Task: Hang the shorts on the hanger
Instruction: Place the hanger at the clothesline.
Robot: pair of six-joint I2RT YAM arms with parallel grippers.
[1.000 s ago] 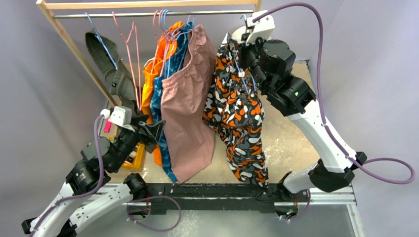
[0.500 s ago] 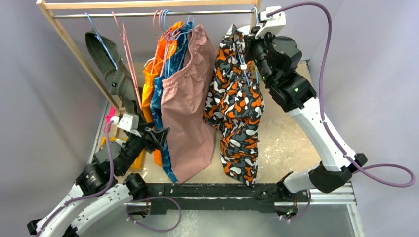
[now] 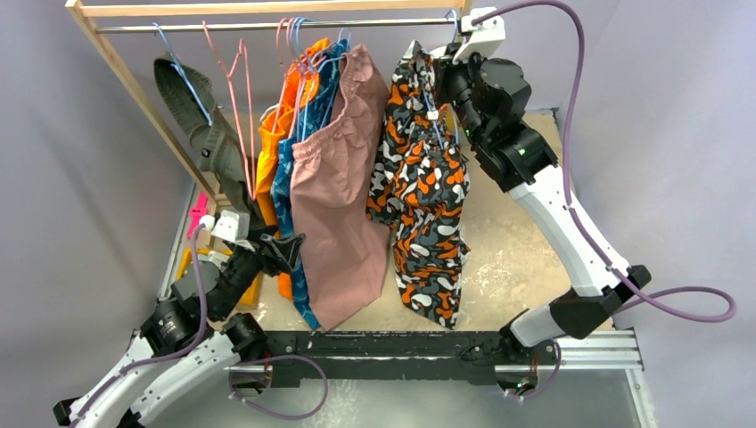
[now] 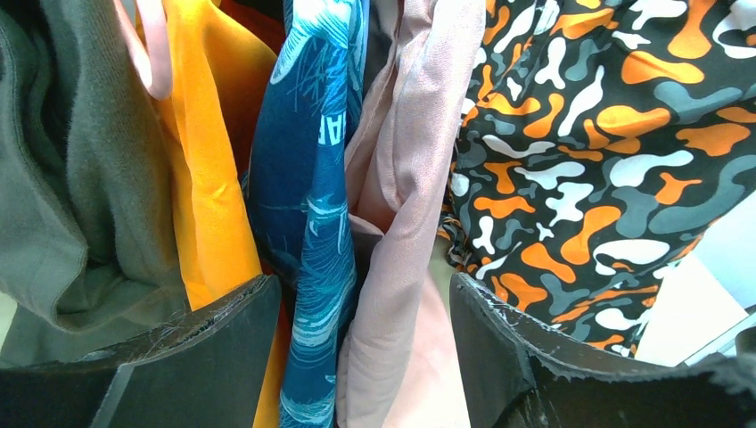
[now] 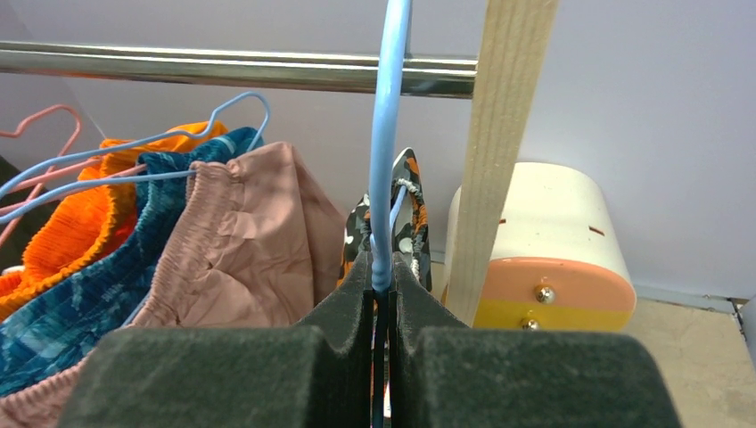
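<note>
Lilac-grey walls (image 3: 80, 223) on every side; sandy, speckled tabletop (image 3: 517, 259) underneath. Two arms at the near edge, well below the rail (image 3: 267, 27).

Left gripper (image 3: 283, 248) (image 4: 361, 303) low under the rail's left half, jaws standing wide apart, holding nothing. Flanks the hems of hanging cloth without clamping any.

Right gripper (image 3: 441, 76) up high, just beneath the rail's right end, pinched tight on the hanger (image 5: 390, 134). One thin light-blue wire, rising from between the pads (image 5: 352, 294) and across the rail beside the wooden post (image 5: 499, 134). Cannot tell whether the hook sits on the rail.

Draped on that hanger, the shorts (image 3: 423, 205): one pair, blotched orange, black, grey and white, hanging from under the rail's right end, low over the tabletop.

Five garments under the rail in all. Going left from the shorts: dusty-pink shorts (image 3: 339, 196) just beside them, a blue patterned piece (image 3: 287, 192), orange shorts (image 3: 270, 152), and, apart toward the rail's left end, a dark green garment (image 3: 201, 125). Between green and orange, one bare pink-red hanger. More light-blue wires bunched over the middle garments, too tangled to count.

Farthest back, one metal rail in one pale wooden frame (image 3: 134, 89).
</note>
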